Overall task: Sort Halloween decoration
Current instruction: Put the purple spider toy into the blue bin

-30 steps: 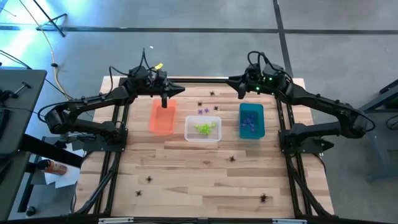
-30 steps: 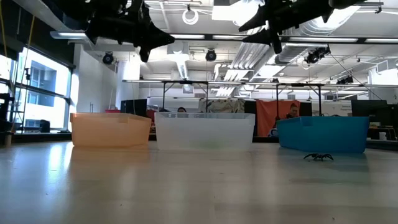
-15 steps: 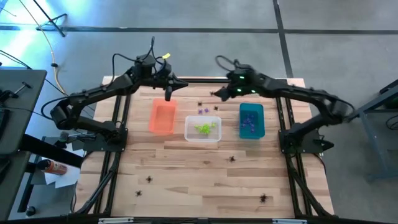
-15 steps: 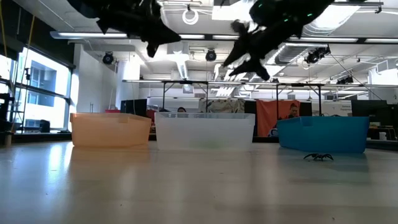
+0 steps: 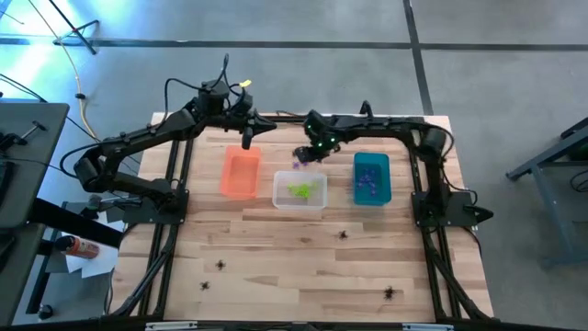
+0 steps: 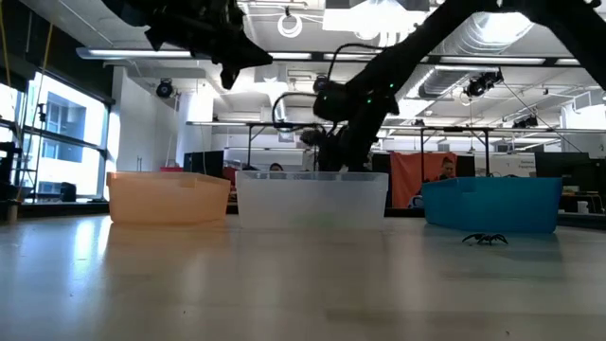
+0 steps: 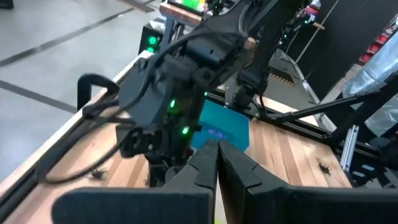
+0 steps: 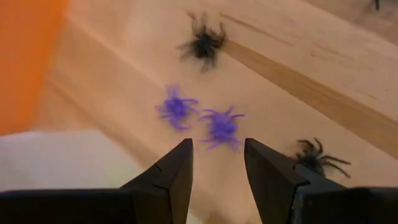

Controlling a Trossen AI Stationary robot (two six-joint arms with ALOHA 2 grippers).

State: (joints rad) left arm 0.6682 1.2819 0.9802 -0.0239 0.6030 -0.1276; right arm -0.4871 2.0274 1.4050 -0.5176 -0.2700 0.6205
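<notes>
— Where is the spider you're after?

— My right gripper [image 8: 216, 163] hangs open over the table behind the clear bin [image 5: 299, 190]. The purple spider [image 8: 222, 127] lies just ahead of my fingertips, its twin [image 8: 176, 107] beside it.

— And your left?

— My left gripper [image 5: 246, 140] looks closed, empty, above the orange bin [image 5: 240, 172], farther off.

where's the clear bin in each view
High view: clear bin, middle of the three bins.
Low view: centre, between orange and teal.
Left wrist view: mostly hidden by the fingers.
Right wrist view: whitish patch is probably its rim.
Shared landmark: orange bin beside it.
</notes>
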